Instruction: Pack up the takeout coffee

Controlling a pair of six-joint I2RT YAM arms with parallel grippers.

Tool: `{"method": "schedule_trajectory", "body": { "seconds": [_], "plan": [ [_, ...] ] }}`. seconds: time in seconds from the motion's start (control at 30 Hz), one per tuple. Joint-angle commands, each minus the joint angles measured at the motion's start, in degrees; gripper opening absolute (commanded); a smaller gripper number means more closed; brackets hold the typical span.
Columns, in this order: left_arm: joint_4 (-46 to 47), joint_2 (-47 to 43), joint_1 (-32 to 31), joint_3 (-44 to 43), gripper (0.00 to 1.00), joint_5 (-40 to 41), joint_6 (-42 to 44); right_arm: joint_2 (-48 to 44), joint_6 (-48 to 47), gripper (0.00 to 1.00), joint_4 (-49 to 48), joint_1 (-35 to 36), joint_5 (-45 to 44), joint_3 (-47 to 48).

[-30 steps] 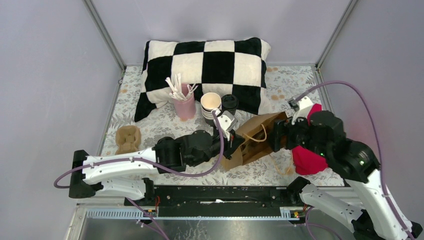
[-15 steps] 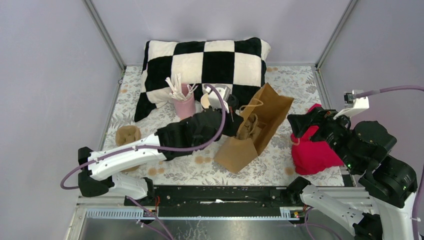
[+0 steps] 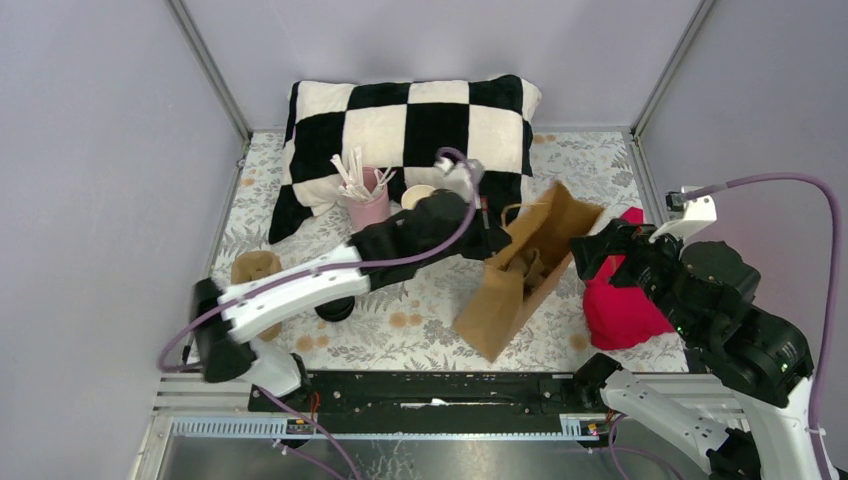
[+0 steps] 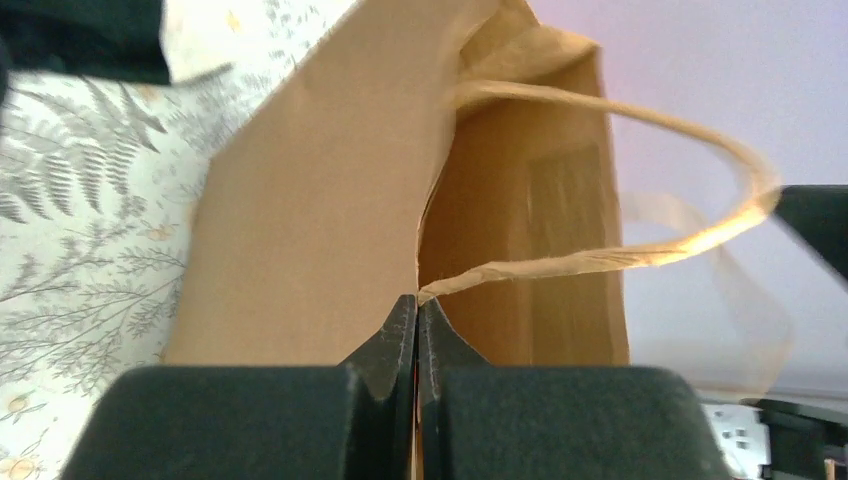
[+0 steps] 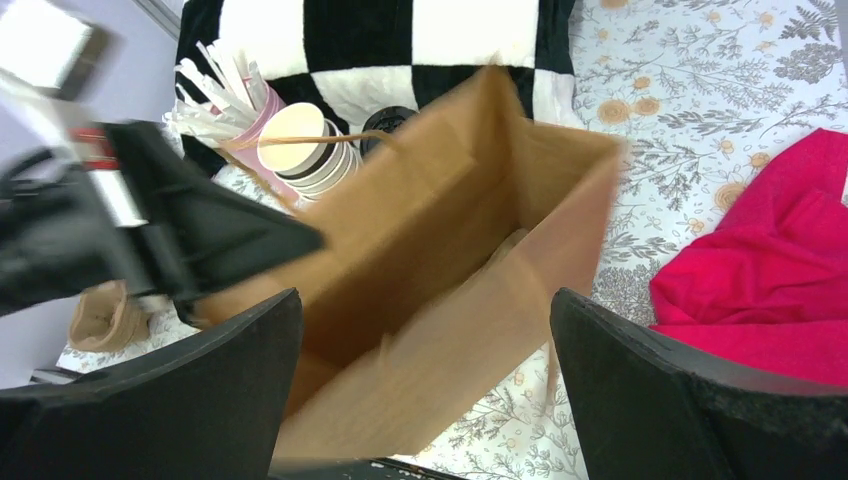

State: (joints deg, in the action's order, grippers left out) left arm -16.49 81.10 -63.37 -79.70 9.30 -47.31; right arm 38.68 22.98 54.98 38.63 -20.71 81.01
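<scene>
A brown paper bag [image 3: 500, 305] stands tilted at mid table with its mouth open toward me. My left gripper [image 3: 493, 228] is shut on the bag's rim [image 4: 418, 290], right where one paper handle [image 4: 640, 250] joins it. My right gripper [image 3: 592, 256] hovers open just right of the bag's mouth, touching nothing. In the right wrist view the bag [image 5: 450, 230] fills the space beyond my right gripper [image 5: 425, 300]. Only the black lid of the takeout coffee [image 5: 388, 120] shows there, behind the bag's far edge; in the top view my left arm hides the cup.
A stack of lidless cups [image 5: 300, 150] and a pink cup of straws [image 3: 366, 208] stand before the checkered pillow [image 3: 410, 125]. A red cloth [image 3: 620, 310] lies right of the bag. A tan pulp cup carrier sits at the left.
The bag was moved back and to the right by my left gripper. My right gripper opened a little wider and drew back to the right.
</scene>
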Motion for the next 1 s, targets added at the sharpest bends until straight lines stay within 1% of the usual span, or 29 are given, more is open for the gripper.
{"method": "schedule_trajectory", "body": {
  "seconds": [0.0, 0.07, 0.2, 0.33, 0.47, 0.57, 0.7, 0.77, 0.87, 0.9, 0.93, 0.97],
  "plan": [
    [-2.2, 9.1, 0.3, -8.1, 0.0, -12.5, 3.1, -0.9, 0.4, 1.0, -0.7, 0.1, -2.6, -0.1],
    [-1.1, 9.2, 0.3, -9.6, 0.0, -13.5, 3.6, -0.8, -0.1, 1.0, -0.5, 0.1, -2.6, 0.0],
    [3.9, 7.6, 0.2, -8.9, 0.0, -16.5, 4.9, -0.9, -1.0, 1.0, -0.3, 0.1, -3.4, 0.7],
    [2.8, 8.1, 1.2, -7.4, 0.0, -15.4, 5.6, -1.7, -1.6, 1.0, -0.6, 0.2, -4.3, -0.1],
    [-1.7, 9.6, 2.3, -9.0, 0.21, -15.1, 8.1, -1.6, -2.2, 1.0, -0.9, 0.1, -3.8, -0.8],
    [-2.4, 8.2, 2.3, -10.0, 0.37, -14.2, 11.1, -1.5, -4.7, 1.0, -2.9, 0.1, -1.2, -1.3],
    [-5.1, 4.6, 2.4, -11.5, 0.64, -9.9, 15.7, -1.8, -6.7, 1.0, -7.0, 0.1, 0.2, -1.5],
    [-7.4, 2.3, 2.4, -11.9, 0.73, -6.7, 18.3, -1.2, -6.7, 1.0, -9.0, 0.1, 1.4, -0.9],
    [-10.3, -2.6, 2.4, -10.4, 0.87, -1.9, 21.6, 2.9, -9.8, 1.0, -10.8, 0.1, 6.1, 1.7],
    [-10.9, -5.4, 2.5, -9.3, 0.93, 0.6, 22.4, 5.0, -10.7, 1.0, -10.5, 0.1, 6.9, 3.1],
    [-11.4, -7.6, 2.5, -7.9, 0.97, 2.4, 23.1, 7.4, -11.7, 1.0, -10.1, 0.1, 7.5, 4.7],
    [-12.0, -9.7, 2.6, -6.5, 0.99, 4.0, 23.5, 9.9, -12.8, 1.0, -9.9, 0.2, 8.4, 6.5]
  ]
}}
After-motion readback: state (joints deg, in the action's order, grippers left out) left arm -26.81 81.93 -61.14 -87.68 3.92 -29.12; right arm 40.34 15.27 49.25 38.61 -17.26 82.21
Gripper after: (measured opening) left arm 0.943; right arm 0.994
